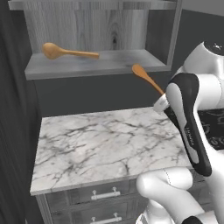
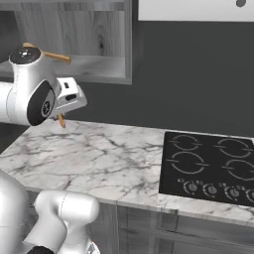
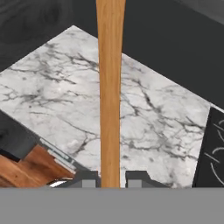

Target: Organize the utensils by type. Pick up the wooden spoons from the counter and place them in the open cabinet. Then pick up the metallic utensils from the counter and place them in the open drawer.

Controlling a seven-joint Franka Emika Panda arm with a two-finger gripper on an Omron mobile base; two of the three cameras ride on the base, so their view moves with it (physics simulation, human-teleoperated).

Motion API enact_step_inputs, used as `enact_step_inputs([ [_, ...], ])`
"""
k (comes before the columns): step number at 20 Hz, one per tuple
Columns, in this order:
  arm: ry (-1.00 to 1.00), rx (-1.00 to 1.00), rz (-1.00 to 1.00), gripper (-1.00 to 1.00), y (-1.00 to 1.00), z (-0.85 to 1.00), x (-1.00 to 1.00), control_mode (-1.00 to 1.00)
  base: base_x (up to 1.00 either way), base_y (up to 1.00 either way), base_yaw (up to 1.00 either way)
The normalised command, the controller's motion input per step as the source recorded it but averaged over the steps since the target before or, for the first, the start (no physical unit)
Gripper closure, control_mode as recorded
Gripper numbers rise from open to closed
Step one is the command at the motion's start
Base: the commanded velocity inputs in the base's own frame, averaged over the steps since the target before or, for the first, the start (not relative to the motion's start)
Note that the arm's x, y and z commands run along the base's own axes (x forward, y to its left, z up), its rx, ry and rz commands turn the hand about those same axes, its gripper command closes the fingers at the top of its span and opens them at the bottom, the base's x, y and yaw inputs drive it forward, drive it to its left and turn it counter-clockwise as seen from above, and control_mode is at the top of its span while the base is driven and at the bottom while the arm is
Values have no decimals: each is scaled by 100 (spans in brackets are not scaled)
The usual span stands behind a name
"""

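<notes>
First wooden spoon point(image 1: 68, 52) lay on shelf of open cabinet point(image 1: 94, 65), bowl to left, handle pointing right. Second wooden spoon point(image 1: 146, 78) was raised in air just right of shelf edge, bowl up and tilted toward cabinet, above marble bench point(image 1: 105, 144). Gripper point(image 3: 110, 180) had jaws closed narrowly on its handle, one finger either side. Black cooktop point(image 2: 211, 166) sat set into bench at far right. Closed drawers point(image 1: 103, 194) with silver handles ran below bench front.
</notes>
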Motion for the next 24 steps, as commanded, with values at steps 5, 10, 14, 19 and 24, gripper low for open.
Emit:
enact_step_inputs([
  [5,0,-7,17,100,0,10,29,-100,0,0,0],
  [10,0,-11,27,100,0,-11,2,-100,0,0,0],
  [14,-4,-10,31,100,0,-3,0,-100,0,0,0],
  [19,-11,-8,27,100,0,0,0,-100,0,0,0],
  [24,-4,-4,11,100,0,9,0,-100,0,0,0],
])
